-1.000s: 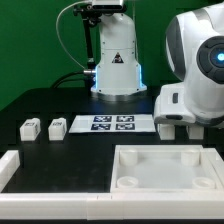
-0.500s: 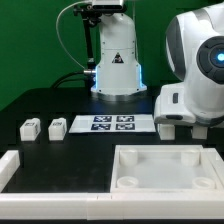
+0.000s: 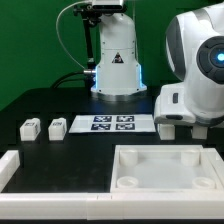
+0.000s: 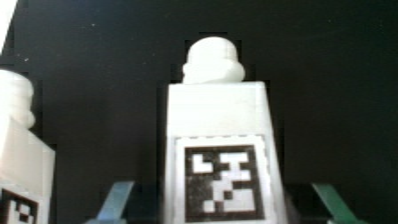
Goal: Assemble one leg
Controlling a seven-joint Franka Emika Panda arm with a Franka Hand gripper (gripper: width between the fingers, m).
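Note:
In the wrist view a white leg [image 4: 221, 130] with a rounded peg on top and a black-and-white tag on its face stands between my gripper [image 4: 224, 192]. The fingers [image 4: 121, 198] are closed on it from either side. The gripper is gripping the leg. A second leg [image 4: 22, 140] stands beside it. In the exterior view my gripper [image 3: 175, 126] is low over the table at the right, and the leg it grips is partly hidden by the hand. Two more legs [image 3: 29, 127] [image 3: 57, 127] stand at the left.
The marker board [image 3: 112, 123] lies in the middle at the back. The large white tray-like piece [image 3: 165, 168] with raised rim lies in front at the right. A white L-shaped block [image 3: 10, 165] sits at the front left. The robot base [image 3: 118, 60] stands behind.

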